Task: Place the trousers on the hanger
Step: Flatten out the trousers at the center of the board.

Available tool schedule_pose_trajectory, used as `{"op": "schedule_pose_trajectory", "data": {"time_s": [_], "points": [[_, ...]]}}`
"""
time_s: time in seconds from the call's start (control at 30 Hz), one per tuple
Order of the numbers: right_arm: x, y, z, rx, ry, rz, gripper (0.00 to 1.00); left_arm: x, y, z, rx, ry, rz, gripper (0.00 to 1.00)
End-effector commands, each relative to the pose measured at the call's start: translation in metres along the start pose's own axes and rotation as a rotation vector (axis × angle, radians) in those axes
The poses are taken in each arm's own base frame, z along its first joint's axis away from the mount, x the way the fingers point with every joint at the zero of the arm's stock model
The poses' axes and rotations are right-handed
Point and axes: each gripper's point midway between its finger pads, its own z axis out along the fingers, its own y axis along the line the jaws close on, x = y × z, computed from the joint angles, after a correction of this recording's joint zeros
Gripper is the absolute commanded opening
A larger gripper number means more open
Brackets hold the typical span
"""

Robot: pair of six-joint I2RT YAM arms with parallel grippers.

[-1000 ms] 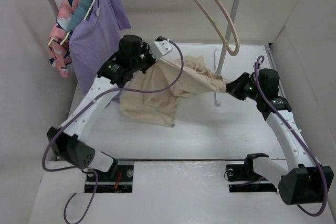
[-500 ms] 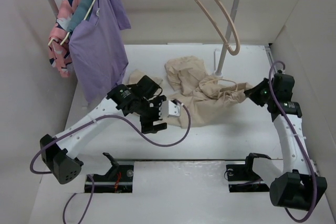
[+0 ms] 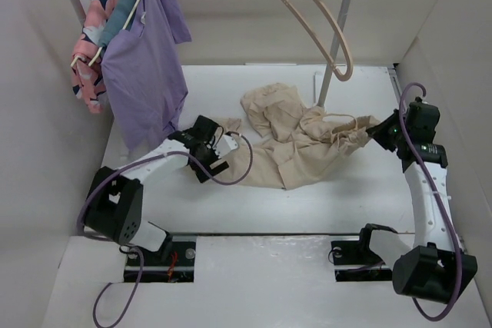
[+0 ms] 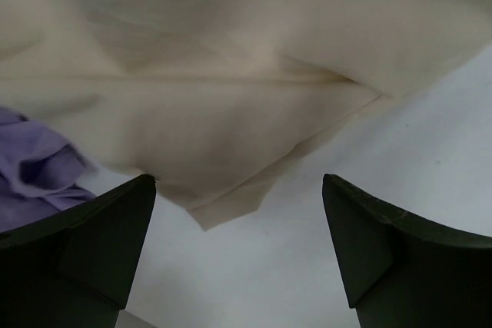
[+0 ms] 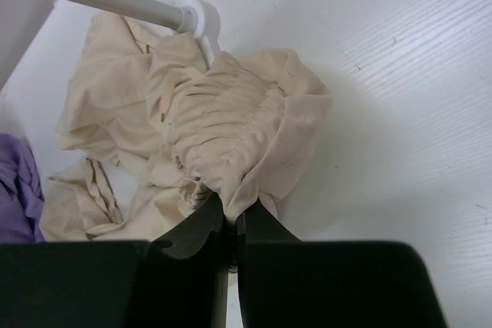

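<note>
The beige trousers [image 3: 296,140] lie crumpled on the white table, one leg reaching left. My right gripper [image 3: 375,131] is shut on their gathered waistband at the right end; in the right wrist view the cloth [image 5: 231,128] bunches out from between the closed fingertips [image 5: 240,209]. My left gripper [image 3: 217,157] sits low at the trousers' left edge, open, nothing between its fingers. In the left wrist view a trouser corner [image 4: 231,113] lies on the table just ahead of the gripper [image 4: 238,224]. The pale pink hanger [image 3: 319,21] hangs bare on the rail, above and behind the trousers.
A purple shirt [image 3: 146,59] and a pink patterned garment [image 3: 92,36] hang on wooden hangers at the rail's left end; the shirt hem [image 4: 38,174] is close to my left gripper. The rack's upright pole [image 3: 336,51] stands behind the trousers. White walls enclose the table.
My left gripper let go of the trousers, opened, and swung down to the table at their left edge. The trousers dropped in folds. My right gripper drew its end of the cloth rightward.
</note>
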Motion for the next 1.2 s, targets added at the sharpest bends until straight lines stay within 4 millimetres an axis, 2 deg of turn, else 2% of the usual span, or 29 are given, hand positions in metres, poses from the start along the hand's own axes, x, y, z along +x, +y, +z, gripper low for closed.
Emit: {"op": "schedule_pose_trajectory", "data": {"time_s": [0.0, 0.07, 0.1, 0.17, 0.2, 0.23, 0.27, 0.3, 0.33, 0.4, 0.43, 0.5, 0.53, 0.57, 0.63, 0.67, 0.77, 0.8, 0.83, 0.9, 0.93, 0.97, 1.03, 1.17], "points": [[-0.008, 0.002, -0.001, -0.023, -0.034, -0.041, 0.0, 0.013, 0.02, 0.023, -0.122, 0.039, 0.04, 0.88], [-0.007, 0.003, -0.001, -0.031, -0.029, -0.041, 0.0, 0.016, 0.017, 0.03, -0.098, 0.057, 0.064, 0.88], [-0.008, 0.004, -0.004, -0.036, -0.037, -0.052, 0.0, 0.025, 0.011, 0.036, -0.066, 0.1, 0.078, 0.88], [-0.008, 0.003, -0.002, -0.037, -0.04, -0.053, 0.0, 0.037, 0.005, 0.043, -0.048, 0.143, 0.092, 0.79], [-0.004, 0.001, 0.0, -0.032, -0.031, -0.051, 0.0, 0.044, 0.004, 0.046, -0.059, 0.157, 0.094, 0.68], [-0.006, 0.002, 0.0, -0.037, -0.039, -0.053, 0.0, 0.049, 0.012, 0.043, -0.09, 0.183, 0.094, 0.51], [-0.002, 0.001, 0.001, -0.039, -0.026, -0.051, 0.0, 0.052, 0.018, 0.04, -0.113, 0.191, 0.081, 0.06], [-0.002, 0.0, 0.001, -0.039, -0.026, -0.051, 0.0, 0.051, 0.027, 0.034, -0.149, 0.186, 0.068, 0.0], [-0.002, 0.0, 0.001, -0.039, -0.026, -0.051, 0.0, 0.038, 0.047, 0.01, -0.204, 0.157, 0.046, 0.0], [-0.005, 0.0, 0.001, -0.038, -0.038, -0.048, 0.0, 0.027, 0.083, -0.03, -0.279, 0.112, -0.012, 0.0], [-0.006, 0.0, 0.001, -0.038, -0.038, -0.048, 0.0, 0.005, 0.111, -0.079, -0.359, 0.037, -0.03, 0.0], [-0.012, 0.002, 0.0, -0.041, -0.06, -0.051, 0.0, 0.001, 0.145, -0.133, -0.468, 0.006, -0.003, 0.0], [-0.011, 0.001, 0.002, -0.036, -0.052, -0.049, 0.0, -0.005, 0.16, -0.167, -0.535, -0.019, 0.016, 0.0], [-0.011, 0.001, 0.002, -0.036, -0.052, -0.049, 0.0, -0.001, 0.164, -0.193, -0.587, -0.025, 0.042, 0.0], [-0.01, 0.002, 0.002, -0.044, -0.047, -0.05, 0.0, 0.009, 0.163, -0.216, -0.613, 0.032, 0.172, 0.0], [-0.01, 0.002, 0.002, -0.044, -0.047, -0.05, 0.0, 0.02, 0.148, -0.224, -0.585, 0.056, 0.219, 0.0], [-0.007, -0.001, 0.004, -0.039, -0.04, -0.059, 0.0, 0.029, 0.106, -0.207, -0.432, 0.047, 0.351, 0.0], [-0.01, 0.002, 0.002, -0.049, -0.055, -0.062, 0.0, 0.04, 0.081, -0.191, -0.343, 0.056, 0.42, 0.02], [-0.01, 0.002, 0.002, -0.049, -0.055, -0.062, 0.0, 0.036, 0.066, -0.18, -0.289, 0.01, 0.445, 0.3], [-0.015, 0.002, 0.0, -0.047, -0.068, -0.068, 0.0, 0.037, 0.042, -0.158, -0.208, -0.03, 0.445, 0.77], [-0.018, 0.004, -0.002, -0.052, -0.075, -0.07, 0.0, 0.031, 0.028, -0.15, -0.157, -0.068, 0.437, 0.91], [-0.015, 0.002, 0.001, -0.043, -0.06, -0.066, 0.0, 0.031, 0.022, -0.146, -0.135, -0.076, 0.428, 1.0], [-0.021, 0.004, -0.003, -0.039, -0.076, -0.077, 0.0, 0.029, 0.018, -0.128, -0.105, -0.063, 0.374, 1.0], [-0.024, -0.001, -0.004, -0.005, -0.087, -0.074, 0.0, 0.039, 0.01, -0.1, -0.038, 0.024, 0.238, 0.98]]}}
